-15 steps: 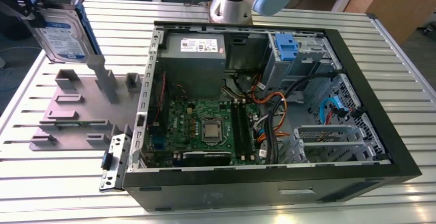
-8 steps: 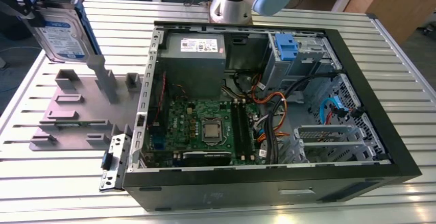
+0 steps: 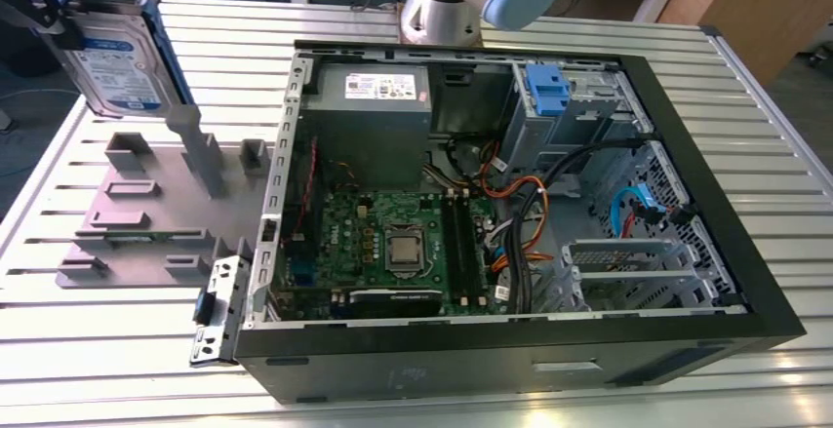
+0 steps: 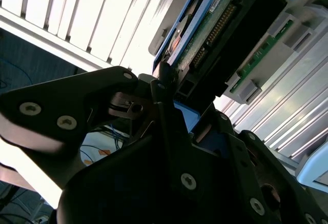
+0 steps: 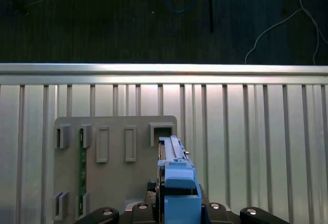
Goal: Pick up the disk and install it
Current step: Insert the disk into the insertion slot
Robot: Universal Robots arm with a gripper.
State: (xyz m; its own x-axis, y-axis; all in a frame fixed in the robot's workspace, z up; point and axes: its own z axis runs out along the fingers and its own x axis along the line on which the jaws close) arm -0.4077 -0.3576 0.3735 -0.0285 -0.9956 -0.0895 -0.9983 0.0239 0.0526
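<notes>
At the upper left of the exterior view, the black gripper (image 3: 50, 9) is clamping the flat silver-grey metal disk (image 3: 115, 65), with its white-and-blue label and blue rails, and holding it on edge just above the grey plastic stand (image 3: 137, 218) with upright posts. To the right, an open black computer case (image 3: 521, 374) is lying on the slatted aluminium table (image 3: 78, 360)

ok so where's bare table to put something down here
Bare slatted table lies between the grey stand and the near edge, and in a strip beyond the computer case at the exterior view's right. Crowded: the stand's upright posts, and the case's inside, packed with boards and cables. The disk hangs above the stand.
</notes>
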